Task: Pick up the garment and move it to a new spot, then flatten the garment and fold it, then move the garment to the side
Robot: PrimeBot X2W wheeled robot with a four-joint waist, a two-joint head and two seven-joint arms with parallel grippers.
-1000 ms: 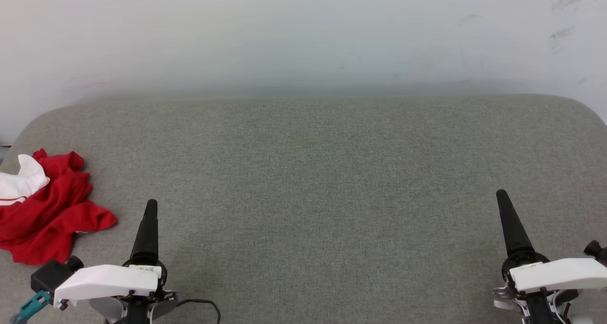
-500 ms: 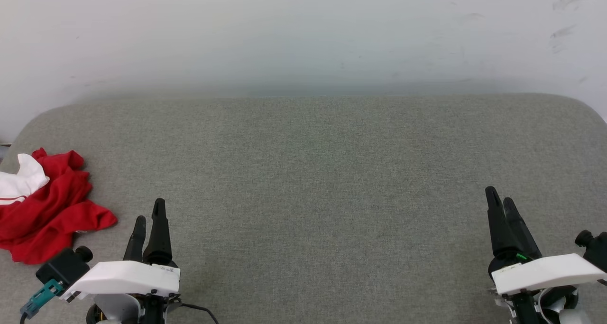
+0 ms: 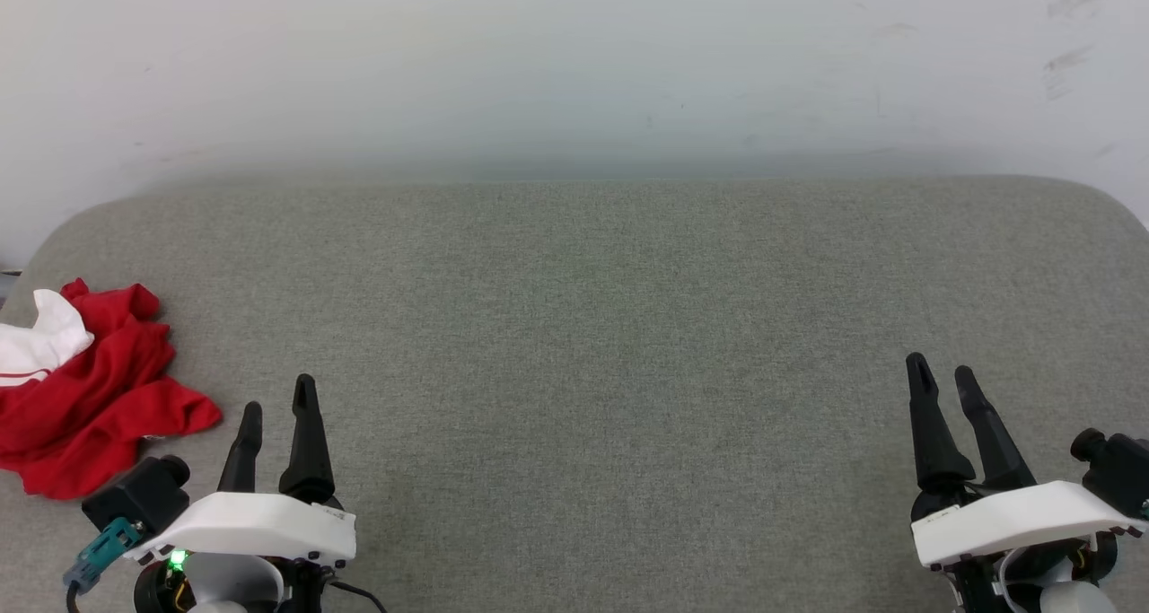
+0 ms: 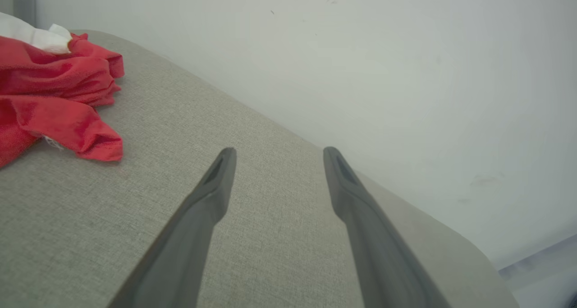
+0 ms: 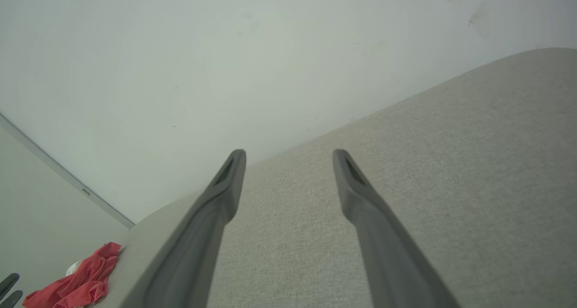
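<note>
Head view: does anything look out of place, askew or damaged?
The garment lies bunched in a crumpled heap at the left end of the grey cushion, apart from the open left gripper. Dark scuffs mark the wall at upper right. Nothing looks spilled or damaged.

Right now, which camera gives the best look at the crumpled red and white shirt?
Head view: the crumpled red and white shirt lies nearly whole, white sleeve visible. Left wrist view sees it closer but cropped; right wrist view, small and distant.
</note>
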